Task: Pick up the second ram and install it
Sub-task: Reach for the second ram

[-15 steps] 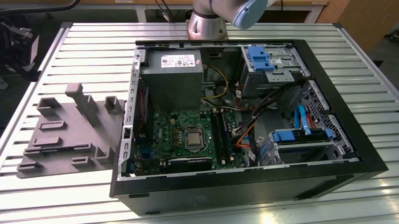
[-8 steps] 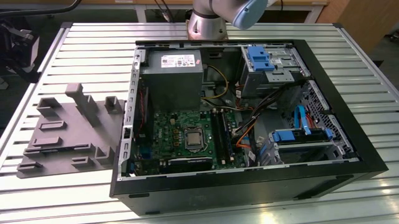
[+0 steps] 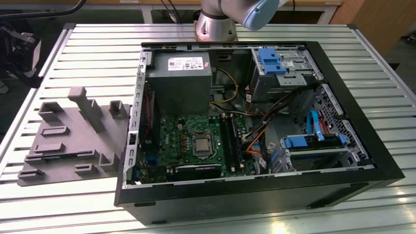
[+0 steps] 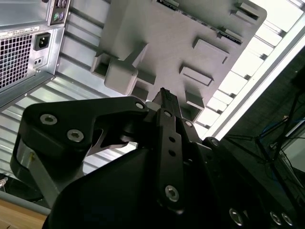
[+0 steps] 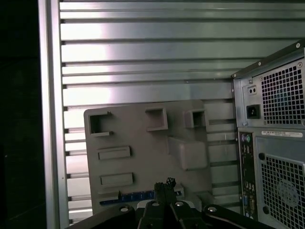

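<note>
The second ram (image 5: 128, 197), a dark-blue stick, is standing on its long edge in a slot of the grey holder tray (image 5: 143, 143), and part of its length is passing behind the gripper (image 5: 164, 182) in the first wrist view. The pick-up is therefore not yet done, and the installation is left as well: nothing is sitting between the fingers, which are showing pressed together and empty in both wrist views. The fingertips are pointing down at the tray close to the stick, but they are not touching it.

In the exterior view the tray (image 3: 65, 146) is resting on the slatted table (image 3: 273, 29) just beside the open computer case (image 3: 364, 122), on the exterior view's left. The black memory slots (image 3: 229, 139) are running beside the processor socket on the green board, and whether any is filled cannot be told. The arm (image 3: 221, 19) is rising from the table's far edge, and its wrist is leaning over the tray behind the case's rear panel (image 5: 271, 143).
</note>
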Motion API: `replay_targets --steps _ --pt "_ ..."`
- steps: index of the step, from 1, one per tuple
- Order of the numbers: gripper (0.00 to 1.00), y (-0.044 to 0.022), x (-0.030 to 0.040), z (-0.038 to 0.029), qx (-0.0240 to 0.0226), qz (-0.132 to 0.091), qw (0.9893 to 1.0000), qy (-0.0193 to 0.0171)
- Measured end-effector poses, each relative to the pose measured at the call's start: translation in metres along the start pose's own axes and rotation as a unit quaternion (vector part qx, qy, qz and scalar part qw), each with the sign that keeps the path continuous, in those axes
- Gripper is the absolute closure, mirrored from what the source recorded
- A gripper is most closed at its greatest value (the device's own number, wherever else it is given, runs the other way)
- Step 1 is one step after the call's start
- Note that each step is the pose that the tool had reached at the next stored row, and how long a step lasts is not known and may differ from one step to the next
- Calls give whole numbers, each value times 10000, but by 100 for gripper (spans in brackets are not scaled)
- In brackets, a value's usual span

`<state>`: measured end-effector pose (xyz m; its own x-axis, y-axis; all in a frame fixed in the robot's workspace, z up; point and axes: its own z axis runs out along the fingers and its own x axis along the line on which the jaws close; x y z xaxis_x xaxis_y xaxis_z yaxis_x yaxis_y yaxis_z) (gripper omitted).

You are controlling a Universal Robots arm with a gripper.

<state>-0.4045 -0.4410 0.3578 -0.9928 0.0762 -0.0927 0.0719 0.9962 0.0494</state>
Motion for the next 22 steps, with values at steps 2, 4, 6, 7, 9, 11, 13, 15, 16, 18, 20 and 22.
replay_targets --steps 2,4,6,7,9,11,13,15,16,18,20,22 --pt "89 -5 0 4 0 0 10000 0" --pt "89 -10 0 8 0 0 10000 0" --pt "89 -15 0 12 0 0 10000 0" --pt "89 -18 0 13 0 0 10000 0" --pt "89 -25 0 17 0 0 10000 0" --pt "89 -34 0 21 0 0 10000 0" --pt "89 -46 0 27 0 0 10000 0" --pt "89 -58 -1 33 0 0 10000 0" --pt "89 -64 -1 37 0 0 10000 0" --pt "89 -74 -1 46 -1 0 10000 -1" --pt "89 -81 0 53 0 1 10000 0" --pt "89 -89 0 61 1 0 10000 1"
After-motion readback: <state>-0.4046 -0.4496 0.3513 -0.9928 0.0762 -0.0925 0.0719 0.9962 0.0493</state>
